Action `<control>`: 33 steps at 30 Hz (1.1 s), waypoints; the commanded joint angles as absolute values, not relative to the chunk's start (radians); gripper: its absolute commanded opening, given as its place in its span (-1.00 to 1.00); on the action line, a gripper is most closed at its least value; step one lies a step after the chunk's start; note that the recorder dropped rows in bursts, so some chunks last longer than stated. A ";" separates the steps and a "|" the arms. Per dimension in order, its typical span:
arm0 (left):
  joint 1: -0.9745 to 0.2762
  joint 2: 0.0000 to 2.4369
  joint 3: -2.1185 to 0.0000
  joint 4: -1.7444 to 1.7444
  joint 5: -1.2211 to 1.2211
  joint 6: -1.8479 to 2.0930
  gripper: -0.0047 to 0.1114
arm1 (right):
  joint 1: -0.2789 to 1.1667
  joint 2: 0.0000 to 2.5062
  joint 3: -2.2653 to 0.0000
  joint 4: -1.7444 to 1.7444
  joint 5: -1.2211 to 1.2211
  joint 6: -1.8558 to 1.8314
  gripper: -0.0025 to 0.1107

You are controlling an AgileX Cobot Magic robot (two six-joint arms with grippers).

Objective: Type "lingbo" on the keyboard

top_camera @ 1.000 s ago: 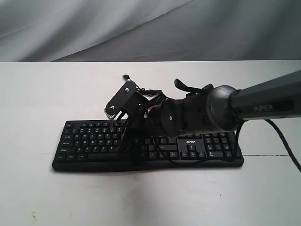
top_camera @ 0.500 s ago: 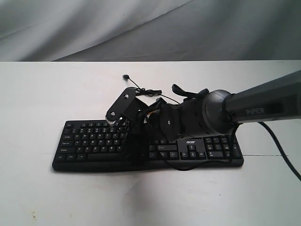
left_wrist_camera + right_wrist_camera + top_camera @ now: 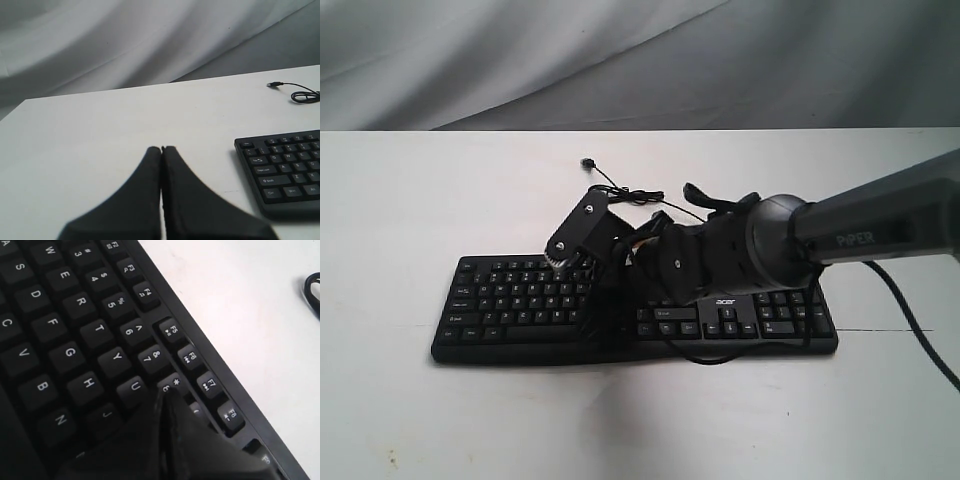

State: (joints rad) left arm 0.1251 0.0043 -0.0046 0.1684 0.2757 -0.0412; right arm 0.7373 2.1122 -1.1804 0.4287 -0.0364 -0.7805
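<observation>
The black keyboard [image 3: 510, 300] lies across the middle of the white table [image 3: 400, 200]. My right gripper [image 3: 592, 305] reaches over from the right and comes down on the letter keys near the keyboard's middle. In the right wrist view the keyboard [image 3: 65, 330] fills the left and lower part of the frame and the right gripper [image 3: 164, 392] is shut, its tips at the edge of the 8 key, just beside U; the key under them is hidden. My left gripper [image 3: 161, 149] is shut and empty, over bare table to the side of the keyboard [image 3: 285, 170]'s Esc end.
The keyboard's thin black cable [image 3: 620, 192] lies coiled on the table behind the keyboard, its plug toward the back; the cable [image 3: 300, 92] also shows in the left wrist view. A grey cloth backdrop [image 3: 620, 60] hangs behind the table.
The right arm has come down, bringing its shut fingers onto the keys. The keyboard has not moved.
</observation>
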 commanded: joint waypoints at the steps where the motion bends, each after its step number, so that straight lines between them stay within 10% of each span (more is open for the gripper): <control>1: 0.118 0.000 0.000 0.167 0.266 -0.046 -0.92 | 0.730 2.072 -1.183 0.419 -0.028 -0.778 -0.96; 33: 0.118 0.000 0.000 0.167 0.266 -0.046 -0.92 | 0.826 2.052 -1.120 0.434 -0.071 -0.752 -0.96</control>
